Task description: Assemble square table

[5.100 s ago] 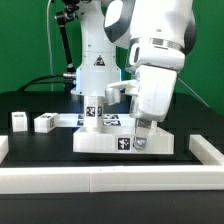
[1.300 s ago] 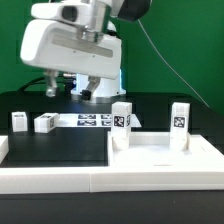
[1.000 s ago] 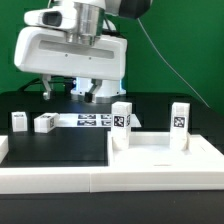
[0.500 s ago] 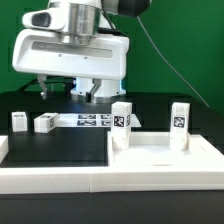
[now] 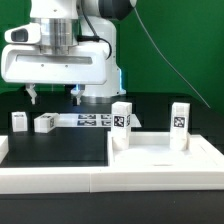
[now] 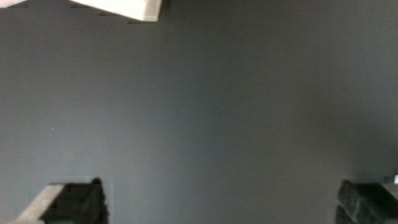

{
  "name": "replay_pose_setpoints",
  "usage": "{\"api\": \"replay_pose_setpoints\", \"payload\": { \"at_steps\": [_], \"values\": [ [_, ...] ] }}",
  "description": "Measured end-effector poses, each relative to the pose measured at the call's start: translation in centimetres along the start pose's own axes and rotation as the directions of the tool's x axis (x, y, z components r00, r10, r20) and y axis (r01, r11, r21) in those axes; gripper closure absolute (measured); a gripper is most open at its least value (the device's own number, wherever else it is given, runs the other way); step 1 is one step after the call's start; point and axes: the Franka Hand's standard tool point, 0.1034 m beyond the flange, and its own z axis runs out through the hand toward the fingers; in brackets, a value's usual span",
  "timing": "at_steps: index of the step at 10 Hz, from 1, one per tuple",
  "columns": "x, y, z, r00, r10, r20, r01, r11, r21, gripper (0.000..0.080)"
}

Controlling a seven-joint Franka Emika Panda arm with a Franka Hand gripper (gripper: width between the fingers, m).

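Now the gripper (image 5: 52,97) hangs spread wide and empty above the black surface (image 5: 60,150). The table top (image 5: 165,158), two upright legs (image 5: 122,118) on it, sits at the front corner on the exterior view's right. Descending jaws could knock apart the close-set loose legs (image 5: 44,123) by the opposite edge.
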Motion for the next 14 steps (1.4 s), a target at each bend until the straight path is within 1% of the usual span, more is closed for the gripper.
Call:
{"api": "replay_pose_setpoints", "payload": {
  "at_steps": [2, 3, 4, 6, 7, 8, 9, 10, 11, 12, 13, 14],
  "values": [
    [0.0, 0.0, 0.0, 1.000, 0.001, 0.001, -0.001, 1.000, 0.000, 0.0150],
    [-0.2, 0.2, 0.0, 1.000, 0.013, 0.004, -0.013, 1.000, 0.005, 0.0150],
    [-0.8, 1.2, 0.2, 0.996, 0.082, 0.024, -0.083, 0.996, 0.035, 0.0150],
    [-2.2, 2.9, 1.1, 0.989, 0.133, 0.063, -0.136, 0.990, 0.045, 0.0150],
    [-2.6, 3.6, 1.4, 0.989, 0.133, 0.071, -0.136, 0.990, 0.042, 0.0150],
    [-2.6, 3.5, 1.5, 0.988, 0.132, 0.075, -0.136, 0.990, 0.041, 0.0150],
    [-2.7, 3.3, 1.5, 0.987, 0.129, 0.091, -0.134, 0.990, 0.049, 0.0150],
    [-2.7, 3.3, 1.6, 0.987, 0.129, 0.093, -0.134, 0.990, 0.049, 0.0150],
    [-3.1, 2.8, 1.7, 0.981, 0.129, 0.146, -0.140, 0.988, 0.069, 0.0150],
    [-3.0, 2.7, 1.7, 0.973, 0.116, 0.198, -0.134, 0.987, 0.083, 0.0150],
    [-3.0, 2.9, 1.7, 0.956, 0.105, 0.274, -0.137, 0.985, 0.103, 0.0150],
    [-2.6, 3.0, 1.7, 0.942, 0.093, 0.324, -0.136, 0.984, 0.112, 0.0150]
  ]
}}
